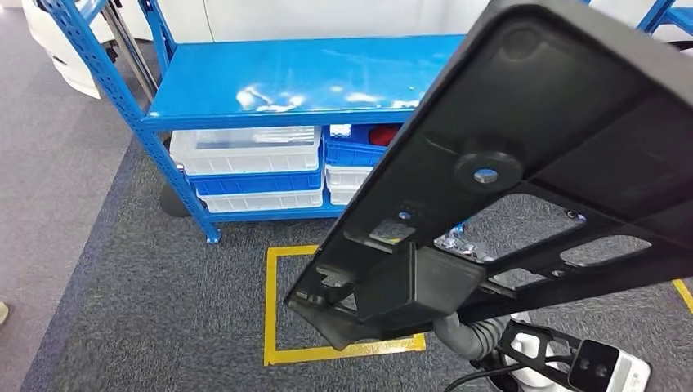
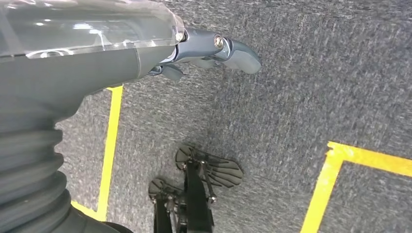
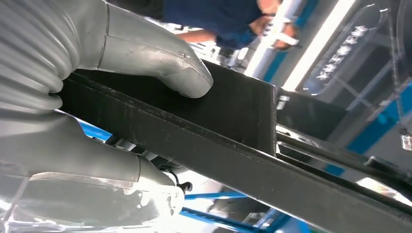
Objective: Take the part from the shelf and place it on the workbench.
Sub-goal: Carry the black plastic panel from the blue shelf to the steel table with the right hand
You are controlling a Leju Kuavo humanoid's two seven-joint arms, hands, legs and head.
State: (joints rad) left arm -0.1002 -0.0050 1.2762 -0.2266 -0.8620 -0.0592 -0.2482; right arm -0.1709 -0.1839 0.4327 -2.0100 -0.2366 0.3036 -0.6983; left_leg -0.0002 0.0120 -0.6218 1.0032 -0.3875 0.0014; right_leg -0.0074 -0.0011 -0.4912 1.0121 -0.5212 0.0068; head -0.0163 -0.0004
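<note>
A large flat black plastic part (image 1: pixel 523 171) with cut-outs and a boxy block at its lower end is held up close in the head view, tilted, above the carpet in front of the blue shelf (image 1: pixel 302 82). My right hand (image 3: pixel 97 121) grips the part's (image 3: pixel 233 141) edge, thumb (image 3: pixel 160 68) on one face and fingers on the other. The grey ribbed wrist of the right arm (image 1: pixel 474 335) shows below the part in the head view. My left hand (image 2: pixel 204 51) hangs over the carpet and holds nothing, its fingers apart.
White and blue bins (image 1: pixel 245 155) fill the shelf's lower level, and its top board is bare. A yellow tape square (image 1: pixel 274 327) marks the grey carpet before the shelf. A person in blue (image 3: pixel 218 14) stands beyond the part. A shoe (image 1: pixel 3 312) shows at the left edge.
</note>
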